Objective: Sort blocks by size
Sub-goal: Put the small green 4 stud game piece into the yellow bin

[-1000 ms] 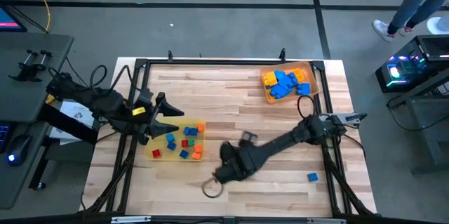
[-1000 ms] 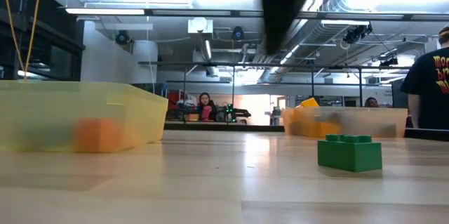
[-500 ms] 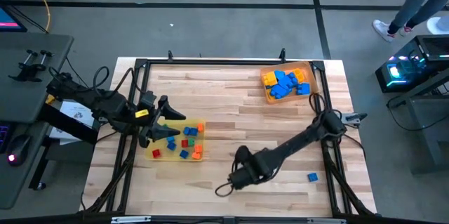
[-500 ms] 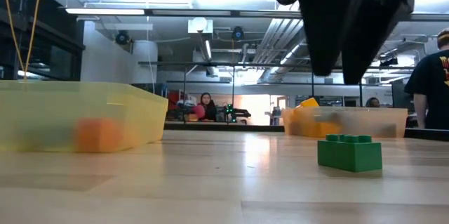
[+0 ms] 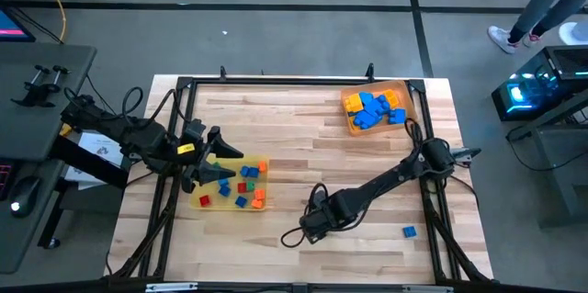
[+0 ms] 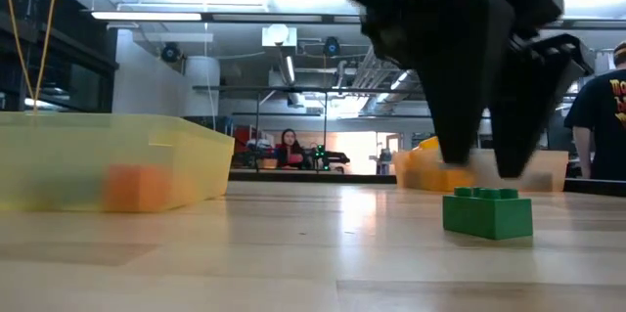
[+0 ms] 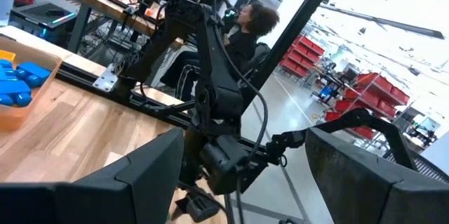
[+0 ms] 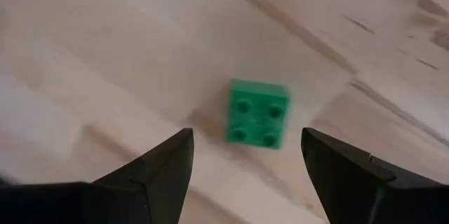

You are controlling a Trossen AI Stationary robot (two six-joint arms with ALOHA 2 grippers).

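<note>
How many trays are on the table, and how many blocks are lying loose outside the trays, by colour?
Trays: 2, the yellow tray and the orange tray
Loose green: 1, the green block
Loose blue: 1, the blue block
Total: 4

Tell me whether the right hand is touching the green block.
Apart. In the right wrist view the green block lies on bare wood between the right hand's open fingers, clear of both.
</note>
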